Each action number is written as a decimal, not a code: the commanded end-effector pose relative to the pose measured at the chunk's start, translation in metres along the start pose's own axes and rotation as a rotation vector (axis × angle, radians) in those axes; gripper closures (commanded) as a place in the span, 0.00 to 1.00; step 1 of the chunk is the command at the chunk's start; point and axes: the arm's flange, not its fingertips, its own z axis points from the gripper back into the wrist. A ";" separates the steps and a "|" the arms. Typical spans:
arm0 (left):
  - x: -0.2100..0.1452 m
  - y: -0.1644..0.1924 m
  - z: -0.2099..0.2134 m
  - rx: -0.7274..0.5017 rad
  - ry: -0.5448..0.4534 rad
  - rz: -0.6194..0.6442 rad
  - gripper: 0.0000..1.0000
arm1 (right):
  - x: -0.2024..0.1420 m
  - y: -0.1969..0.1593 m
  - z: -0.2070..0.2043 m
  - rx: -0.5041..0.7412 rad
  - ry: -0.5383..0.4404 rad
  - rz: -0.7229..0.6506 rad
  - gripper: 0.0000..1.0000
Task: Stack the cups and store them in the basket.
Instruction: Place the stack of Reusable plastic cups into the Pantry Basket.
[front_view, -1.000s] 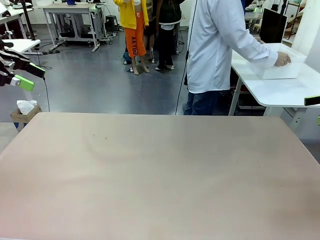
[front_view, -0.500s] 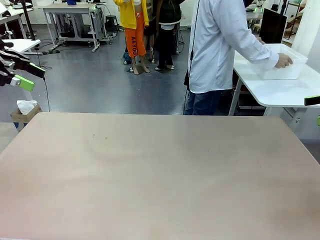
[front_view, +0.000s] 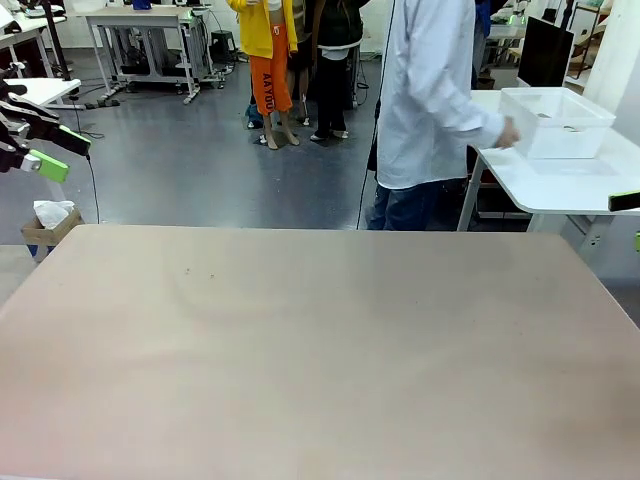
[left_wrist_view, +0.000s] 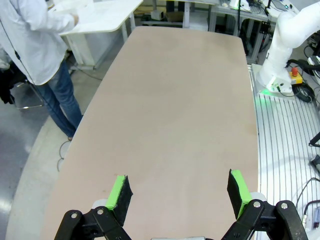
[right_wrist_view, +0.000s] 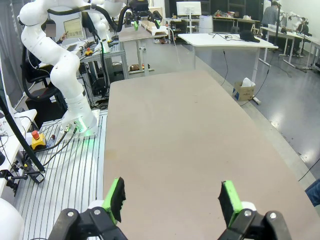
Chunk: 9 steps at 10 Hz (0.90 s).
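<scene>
Both pincers gape wide and empty: left pincer (left_wrist_view: 177, 192) and right pincer (right_wrist_view: 172, 200) at frame bottom over the bare counter (front_view: 320, 340). Upper right, a person's hand (front_view: 508, 133) touches the white basket (front_view: 556, 122).

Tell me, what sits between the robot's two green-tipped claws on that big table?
Nothing: in the front view the tan table is bare between the left end effector and the right end effector.

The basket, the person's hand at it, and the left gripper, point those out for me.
basket (front_view: 556, 125): front view, on its near white side wall.
person's hand (front_view: 508, 133): front view, on the middle of the hand at the basket's left end.
left gripper (left_wrist_view: 178, 197): left wrist view, midway between its two green-padded fingertips.
</scene>
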 end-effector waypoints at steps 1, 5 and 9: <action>0.003 0.000 0.001 -0.004 -0.016 0.015 0.00 | 0.005 0.000 0.000 -0.006 -0.022 -0.017 0.00; 0.003 0.000 0.001 -0.004 -0.016 0.015 0.00 | 0.005 0.000 0.000 -0.006 -0.022 -0.017 0.00; 0.003 0.000 0.001 -0.004 -0.016 0.015 0.00 | 0.005 0.000 0.000 -0.006 -0.022 -0.017 0.00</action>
